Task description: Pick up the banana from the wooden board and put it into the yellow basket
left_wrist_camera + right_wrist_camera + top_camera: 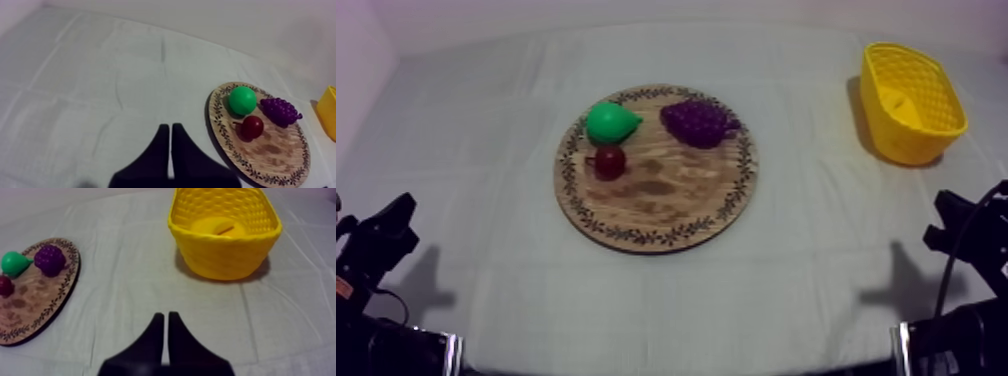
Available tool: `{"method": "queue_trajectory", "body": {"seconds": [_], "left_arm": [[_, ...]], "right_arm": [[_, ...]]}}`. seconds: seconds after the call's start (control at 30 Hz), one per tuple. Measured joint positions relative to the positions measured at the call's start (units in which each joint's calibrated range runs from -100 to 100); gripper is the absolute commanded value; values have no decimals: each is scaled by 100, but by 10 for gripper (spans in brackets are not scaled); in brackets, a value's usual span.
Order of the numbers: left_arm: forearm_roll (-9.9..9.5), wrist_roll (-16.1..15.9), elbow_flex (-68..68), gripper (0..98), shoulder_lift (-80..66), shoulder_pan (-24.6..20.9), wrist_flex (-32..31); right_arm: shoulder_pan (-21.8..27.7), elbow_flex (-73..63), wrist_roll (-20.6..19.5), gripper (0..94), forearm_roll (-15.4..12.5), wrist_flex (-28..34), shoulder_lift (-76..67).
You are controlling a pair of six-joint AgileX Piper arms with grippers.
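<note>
Right wrist view: yellow toy banana (216,226) lies inside yellow woven basket (225,258), one o'clock from right claw (166,316), fingers together.

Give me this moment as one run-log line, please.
banana in yellow basket | board: pear, grapes, small red fruit | left gripper shut | right gripper shut

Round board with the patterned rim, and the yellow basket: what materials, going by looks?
Round patterned-rim board: looks like wood with a matte finish, going by the brown grain blotches; the dark leaf pattern round the rim is printed or burnt in. Yellow basket: probably moulded plastic, given its uniform bright colour and woven-look lattice walls.
</note>
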Motion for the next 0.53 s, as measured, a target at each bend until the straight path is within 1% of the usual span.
{"method": "queue_trajectory", "body": {"seconds": [0.1,0.2,0.3,0.4,0.53], "left_arm": [[0,0,0,1,0,0,0],[0,0,0,1,0,0,0],[0,0,0,1,0,0,0],[0,0,0,1,0,0,0],[0,0,0,1,0,0,0]], "right_arm": [[0,83,-14,5,35,-334,0],[0,102,126,5,45,-537,0],[-3,109,429,5,50,-537,0],[-4,116,891,5,56,-537,0],[-7,116,1273,5,60,-537,0]]}}
